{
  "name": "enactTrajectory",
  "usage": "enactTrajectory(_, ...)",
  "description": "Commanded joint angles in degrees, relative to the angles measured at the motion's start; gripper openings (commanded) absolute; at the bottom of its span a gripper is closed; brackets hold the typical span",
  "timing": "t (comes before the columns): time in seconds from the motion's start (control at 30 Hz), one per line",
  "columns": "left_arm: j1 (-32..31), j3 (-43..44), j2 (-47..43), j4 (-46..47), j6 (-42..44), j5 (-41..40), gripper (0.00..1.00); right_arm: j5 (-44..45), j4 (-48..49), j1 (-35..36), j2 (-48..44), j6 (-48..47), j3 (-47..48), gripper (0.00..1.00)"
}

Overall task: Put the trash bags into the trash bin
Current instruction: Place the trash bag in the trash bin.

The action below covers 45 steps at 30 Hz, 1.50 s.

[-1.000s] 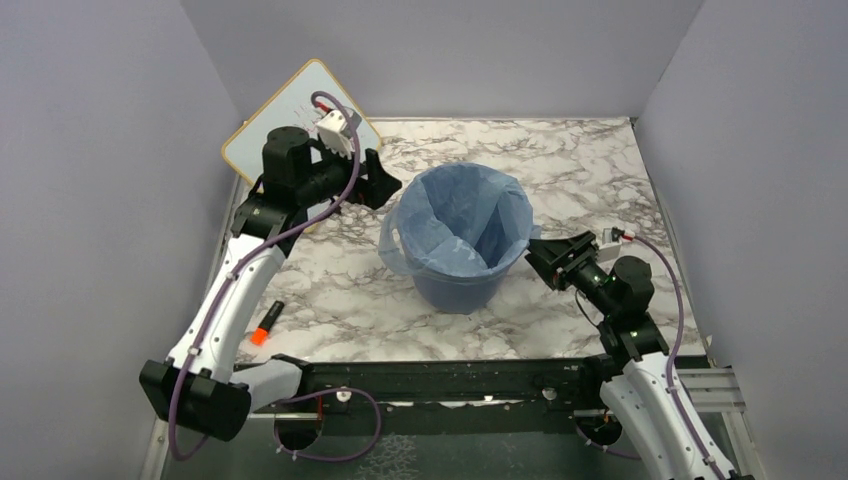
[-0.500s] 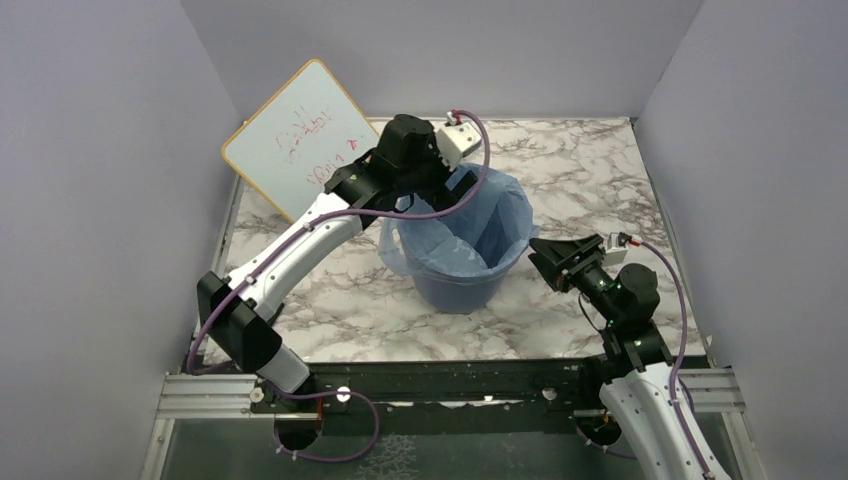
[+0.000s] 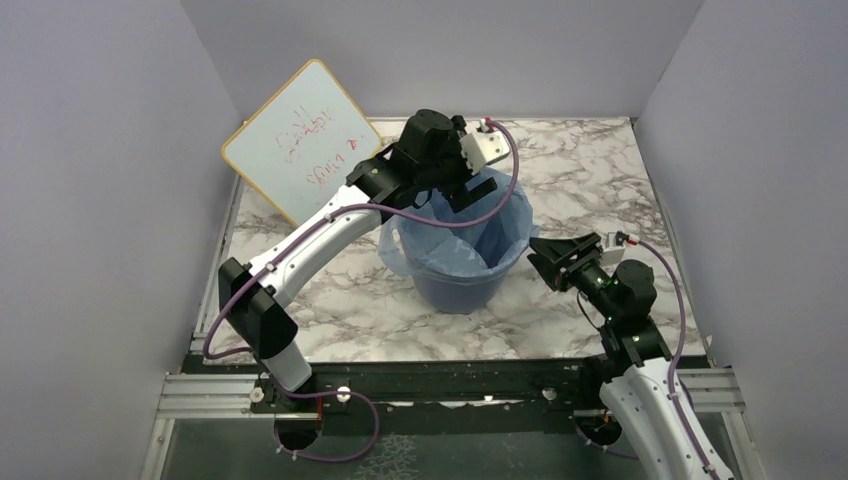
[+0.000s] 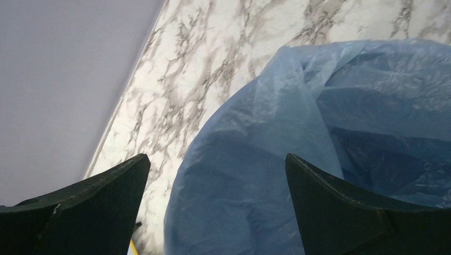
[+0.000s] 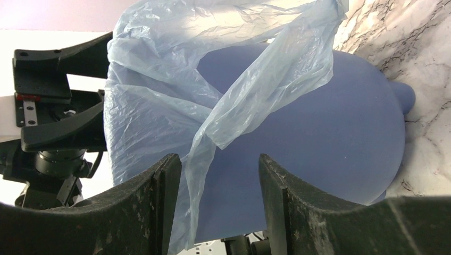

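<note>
1. The right gripper sits just beside the trash bin, at its right side. Its jaws are apart and hold nothing, and a loose flap of bag hangs in front of them.
2. The bin stands upright in the middle of the table. The trash bag lines it, with its edges draped over the rim.
3. The left gripper hovers over the bin's far rim, jaws spread wide and empty.
4. A white board stands tilted at the far left.

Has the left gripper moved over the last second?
Yes: the left gripper swung right, from the whiteboard to above the far rim of the trash bin.
</note>
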Motion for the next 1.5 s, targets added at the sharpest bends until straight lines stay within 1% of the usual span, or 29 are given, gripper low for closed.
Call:
enactTrajectory(0.0,-0.6,4.5,3.5,1.2,1.5,7.8,0.99,-2.4,5.3,-0.3,2.4,0.4,-0.8,0.61)
enactTrajectory(0.07,-0.6,5.6,5.0,0.3,2.7,5.3,0.99,-3.3,7.2,-0.3,3.5,1.0,-1.0,0.61)
enactTrajectory(0.17,-1.1,7.1,7.0,-2.3,4.2,2.0,0.96,-4.0,8.5,-0.3,4.6,1.0,-1.1,0.59)
enactTrajectory(0.27,-1.6,7.0,7.6,-2.9,4.4,0.8,0.90,-4.1,9.7,-0.2,4.9,1.1,-1.9,0.52)
enactTrajectory(0.3,-1.8,6.9,7.7,-2.9,4.5,0.5,0.86,-4.1,10.3,-0.2,4.8,1.5,-2.4,0.49)
enactTrajectory(0.33,-2.0,6.8,7.8,-3.0,4.5,0.0,0.82,-4.3,10.9,-0.3,4.8,1.7,-2.7,0.44)
enactTrajectory(0.4,-2.3,6.5,8.1,-3.0,4.4,-1.8,0.68,-4.6,10.7,-0.3,4.8,1.4,-2.9,0.39)
enactTrajectory(0.47,-2.7,6.0,8.0,-3.1,4.4,-3.4,0.58,-4.5,10.2,-0.3,4.6,0.8,-2.8,0.30)
enactTrajectory(0.53,-3.0,5.5,7.6,-3.1,4.3,-4.7,0.52,-4.6,10.0,-0.2,4.5,0.4,-3.0,0.24)
enactTrajectory(0.57,-3.0,5.2,7.5,-3.1,4.3,-4.9,0.48,-4.7,10.1,-0.3,4.6,0.3,-3.1,0.20)
enactTrajectory(0.6,-3.1,5.0,7.2,-3.0,4.2,-4.8,0.44,-4.9,10.3,-0.2,4.7,0.3,-3.3,0.12)
enactTrajectory(0.63,-3.1,4.8,7.0,-3.0,4.2,-4.8,0.42,-5.3,10.3,-0.3,4.8,0.2,-3.5,0.07)
enactTrajectory(0.7,-3.1,4.6,6.8,-3.0,3.9,-5.2,0.39,-6.0,9.6,-0.2,4.9,-0.4,-3.5,0.01)
enactTrajectory(0.73,-3.1,4.6,6.8,-3.0,3.9,-5.6,0.37,-6.3,9.0,-0.3,4.8,-1.0,-3.5,0.00)
enactTrajectory(0.83,-3.2,4.4,6.9,-3.0,3.8,-7.3,0.37,-7.9,5.9,-0.2,4.5,-3.6,-3.5,0.00)
enactTrajectory(0.97,-3.2,3.5,6.9,-3.1,3.6,-10.1,0.37,-10.4,-0.8,-0.3,3.3,-7.4,-3.3,0.01)
enactTrajectory(1.13,-3.2,2.6,6.7,-3.0,3.4,-11.7,0.37,-12.5,-9.1,-0.3,-1.3,-11.1,-3.0,0.01)
enactTrajectory(1.17,-3.2,2.6,6.6,-3.0,3.4,-11.7,0.35,-12.2,-9.9,-0.3,-2.3,-11.7,-2.9,0.04)
enactTrajectory(1.2,-3.2,2.4,6.5,-3.1,3.4,-11.4,0.31,-11.3,-11.0,-0.3,-3.2,-12.0,-2.5,0.05)
enactTrajectory(1.23,-3.2,2.2,6.5,-3.0,3.6,-10.9,0.23,-9.9,-12.3,-0.3,-3.9,-12.6,-1.6,0.01)
enactTrajectory(1.27,-3.2,2.2,6.5,-3.1,3.8,-10.6,0.16,-8.3,-13.8,-0.3,-4.4,-13.7,-0.5,0.01)
enactTrajectory(1.3,-3.2,2.0,6.5,-3.1,3.9,-10.3,0.09,-6.3,-15.7,-0.3,-4.8,-15.1,1.0,0.05)
enactTrajectory(1.37,-3.2,1.3,6.0,-3.2,4.8,-9.1,0.03,-0.4,-22.4,-0.3,-5.1,-18.0,4.7,0.23)
enactTrajectory(1.4,-3.2,0.7,5.5,-3.1,5.3,-8.6,0.02,3.1,-25.5,-0.3,-5.2,-19.0,6.7,0.25)
enactTrajectory(1.47,-3.2,0.1,4.9,-2.9,5.7,-8.4,0.00,8.2,-29.4,-0.3,-5.2,-21.7,10.2,0.24)
